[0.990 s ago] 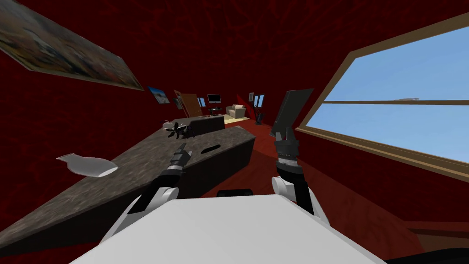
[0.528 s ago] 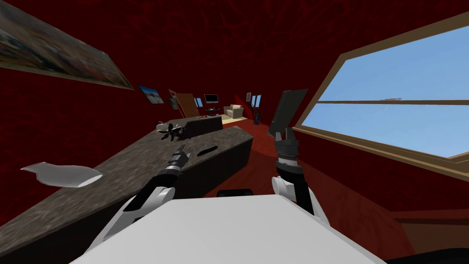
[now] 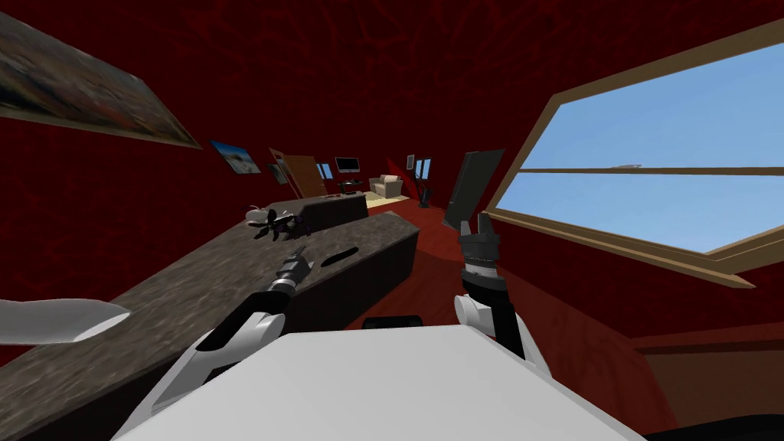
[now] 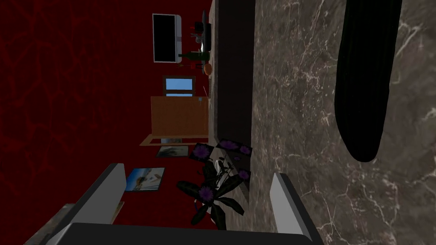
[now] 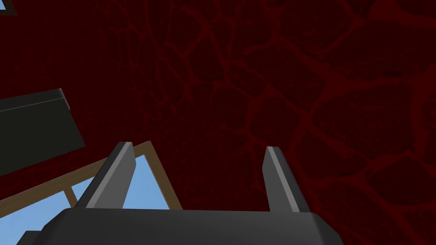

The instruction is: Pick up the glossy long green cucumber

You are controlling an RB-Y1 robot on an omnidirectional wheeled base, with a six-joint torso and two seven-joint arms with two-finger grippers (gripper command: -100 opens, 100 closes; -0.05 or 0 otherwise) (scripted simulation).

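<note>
Since 1.0 s ago: my head camera has swung, so the whole scene has slid left. The white vase (image 3: 53, 321) is now at the picture's left border. Nothing on the counter (image 3: 176, 298) has shifted against the counter itself. The left arm has reached slightly farther along the top.

Head view, left to right:
- Vase at the counter's left edge, well apart from everything else.
- Plant (image 3: 272, 222) with dark leaves at the far left corner of the counter.
- Left gripper (image 3: 297, 256) low over the middle of the counter.
- Cucumber (image 3: 342, 256), drawn nearly black, lies flat just ahead and right of that gripper and does not touch it. It is close to the counter's right long edge.
- Right gripper (image 3: 475, 224) raised over the floor (image 3: 459, 268), pointing up.

Left wrist view adds:
- Left gripper (image 4: 196, 170) has its fingers apart with nothing held.
- Plant (image 4: 213, 191) shows purple flowers, seen in the gap well beyond the fingers.
- Cucumber (image 4: 364, 76) lies outside the gap, past the finger on the counter side, its rounded end nearest the gripper.
- The counter top (image 4: 298, 127) shows pale veining.

Right wrist view: right gripper (image 5: 199, 146) has its fingers apart and empty.

Room to move: bare counter surrounds the cucumber on all sides. The counter's right edge drops to an open strip of red-brown floor.
</note>
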